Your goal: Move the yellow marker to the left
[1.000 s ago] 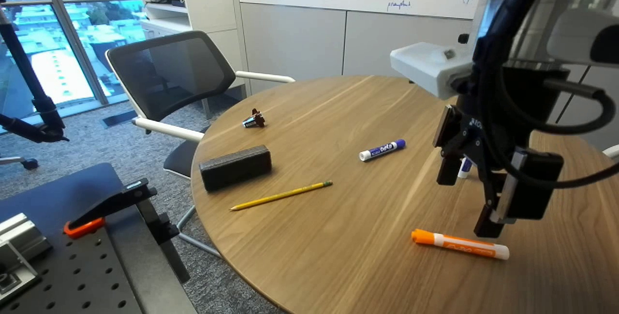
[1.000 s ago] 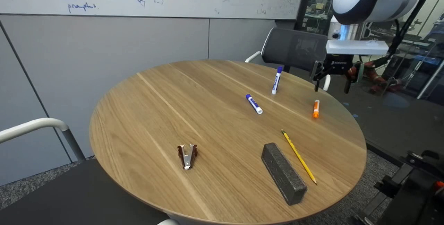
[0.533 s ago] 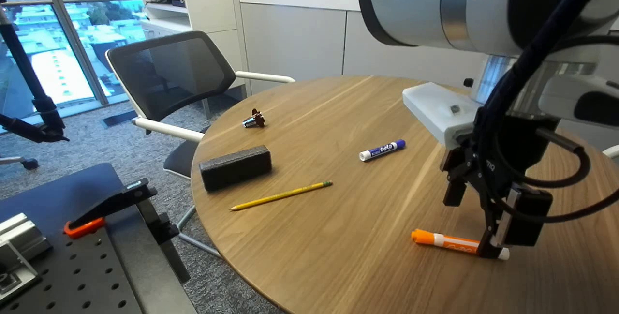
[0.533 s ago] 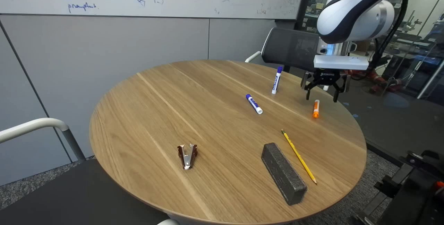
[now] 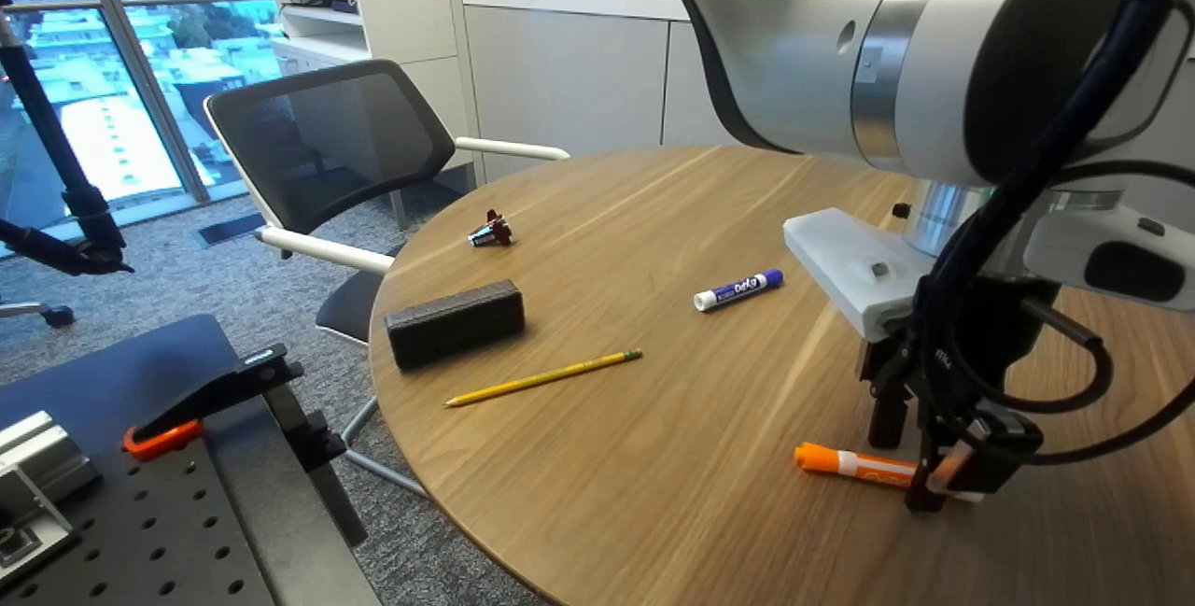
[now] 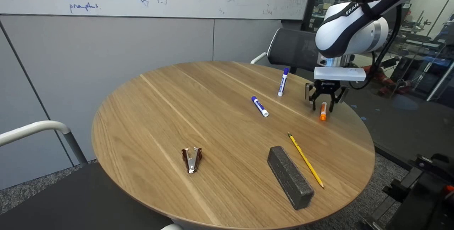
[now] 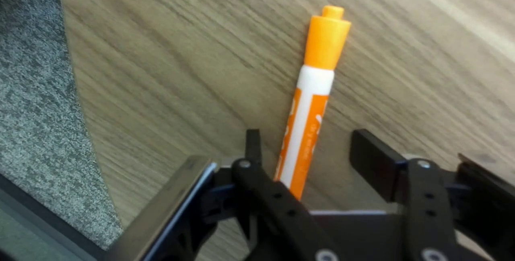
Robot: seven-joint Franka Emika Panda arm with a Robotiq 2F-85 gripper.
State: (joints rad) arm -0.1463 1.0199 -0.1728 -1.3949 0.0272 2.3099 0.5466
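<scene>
The yellow marker, orange at one end with a white and orange body, lies flat on the wooden table. It shows in both exterior views [image 5: 845,462] [image 6: 323,116] and in the wrist view [image 7: 316,78]. My gripper [image 5: 904,475] is low over its white-end half, pointing down, with one finger on each side. In the wrist view my gripper [image 7: 306,138] is partly open; the marker lies between the fingers, nearer the left one, with a gap on the right. The marker's white end is hidden behind the gripper there.
A blue marker [image 5: 738,290] lies on the table [image 5: 653,494]; another [image 6: 282,82] stands upright. A yellow pencil [image 5: 541,378], a black eraser block [image 5: 456,324] and a staple remover [image 6: 192,160] lie farther off. The table's edge shows left in the wrist view.
My gripper has come down from above to around the marker, and its fingers have drawn closer together. The marker has not moved.
</scene>
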